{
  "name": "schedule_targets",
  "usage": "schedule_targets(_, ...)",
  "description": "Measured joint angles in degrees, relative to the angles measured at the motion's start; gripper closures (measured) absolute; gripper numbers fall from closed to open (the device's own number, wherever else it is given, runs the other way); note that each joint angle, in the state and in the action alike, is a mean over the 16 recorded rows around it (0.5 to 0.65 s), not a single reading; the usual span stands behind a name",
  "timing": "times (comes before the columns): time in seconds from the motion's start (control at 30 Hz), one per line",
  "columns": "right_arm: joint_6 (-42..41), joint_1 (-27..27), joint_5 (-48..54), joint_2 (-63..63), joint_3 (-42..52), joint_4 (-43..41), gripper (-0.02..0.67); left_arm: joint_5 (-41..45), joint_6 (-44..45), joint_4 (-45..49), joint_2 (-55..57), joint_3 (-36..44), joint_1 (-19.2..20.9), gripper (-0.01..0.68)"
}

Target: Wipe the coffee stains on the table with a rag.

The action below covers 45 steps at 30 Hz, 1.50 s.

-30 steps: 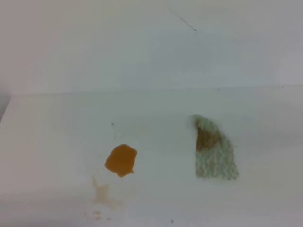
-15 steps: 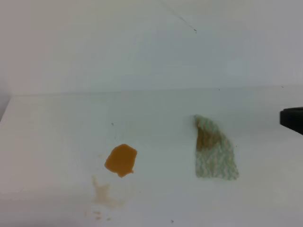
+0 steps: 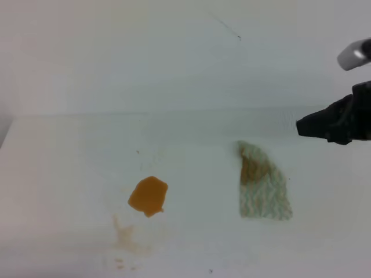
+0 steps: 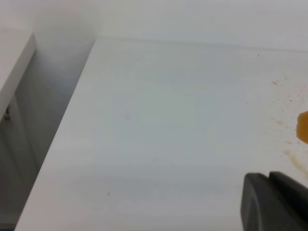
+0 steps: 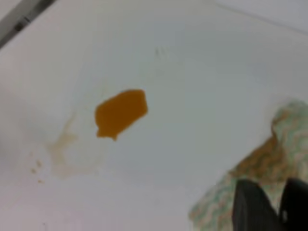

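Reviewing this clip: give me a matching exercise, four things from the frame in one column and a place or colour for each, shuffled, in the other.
Things:
1. orange-brown blot
2. rag
3. right tool
4. pale tan smear

Descriptions:
A. green-and-white, with a brown patch
B. dark, in the air at the right edge of the high view
C. faint, just in front of the blot
D. solid colour, left of the cloth

Pairs: 1-D, 2-A, 3-B, 4-C

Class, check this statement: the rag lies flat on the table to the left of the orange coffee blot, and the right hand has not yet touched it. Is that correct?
One detail is wrong. The rag lies to the right of the orange coffee blot, not the left, as the exterior high view shows. The rest holds: it rests flat on the table, and the right hand is above it, apart from it.
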Motion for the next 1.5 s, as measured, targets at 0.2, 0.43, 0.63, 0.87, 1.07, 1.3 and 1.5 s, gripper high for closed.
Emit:
schedule_targets(0.2, 9.80, 4.04, -3.22, 6.89, -3.97, -9.94, 0.448, -0.35, 0.00, 0.02, -0.58, 0.81, -0.05, 0.674)
schedule_targets(0.43, 19.16, 8.12, -6.17, 14.51, -7.53, -18.13, 0.353, -0.35, 0.00, 0.02, -0.58, 0.81, -0.05, 0.674)
schedule_targets(0.63, 21.99, 9.15, -8.07, 20.16, -9.52, -20.62, 0.299, 0.00, 0.00, 0.00, 0.00, 0.00, 0.00, 0.673)
schedule_targets(0.87, 24.36, 9.45, -10.36, 25.21, -10.35, -23.90, 0.265, 0.18, 0.00, -0.01, 0.29, -0.40, 0.03, 0.672)
schedule_targets(1.07, 26.19, 10.28, -12.75, 28.57, -10.39, -26.14, 0.263, 0.06, 0.00, 0.00, 0.00, -0.13, 0.00, 0.673)
schedule_targets(1.3, 28.18, 12.11, -15.28, 31.57, -10.61, -27.93, 0.268, -0.35, 0.00, 0.02, -0.68, 0.81, -0.06, 0.674)
schedule_targets(1.5, 31.90, 13.54, -16.06, 33.21, -10.96, -31.08, 0.318, -0.35, 0.00, 0.02, -0.68, 0.81, -0.06, 0.674)
